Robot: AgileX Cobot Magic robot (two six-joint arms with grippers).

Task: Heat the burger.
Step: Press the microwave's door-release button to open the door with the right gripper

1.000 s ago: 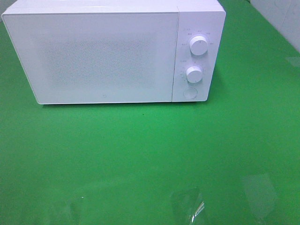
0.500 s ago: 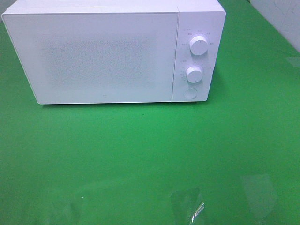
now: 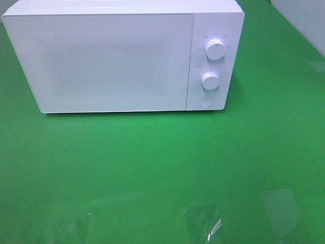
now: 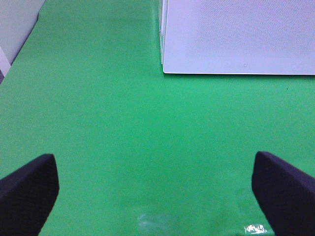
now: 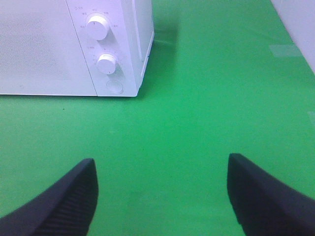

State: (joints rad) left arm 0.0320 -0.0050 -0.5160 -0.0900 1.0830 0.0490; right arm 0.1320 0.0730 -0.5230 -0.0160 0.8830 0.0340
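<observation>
Microwave (image 3: pixel 111 61) first, since it is the one large thing you have on the green table (image 3: pixel 152 168): a white box at the far side, with its door (image 3: pixel 101 61) closed flat across most of the front. To the right of the door sits the control strip, with an upper knob (image 3: pixel 215 49), a lower knob (image 3: pixel 209 80) under it and a round button (image 3: pixel 205 101) at the bottom. The burger shows in none of the views, so you cannot tell where it is; the door's speckled window lets nothing be made out behind it. Your left gripper (image 4: pixel 153 161) hangs above the table in front of the microwave's left front corner, well apart from it, jaws spread wide with only green surface between them. Your right gripper (image 5: pixel 161 164) hangs in front of the control strip's end of the microwave, also well apart, jaws released and parted with nothing in them. Between each gripper and the microwave you have bare green table. Well in front of the microwave, towards the near edge of the table, lie a few clear shiny patches (image 3: pixel 205 226) that catch the light; what they are made of you cannot tell. Off to the right of the microwave, beyond the table's edge, a pale wall (image 3: pixel 304 20) runs along the side.
</observation>
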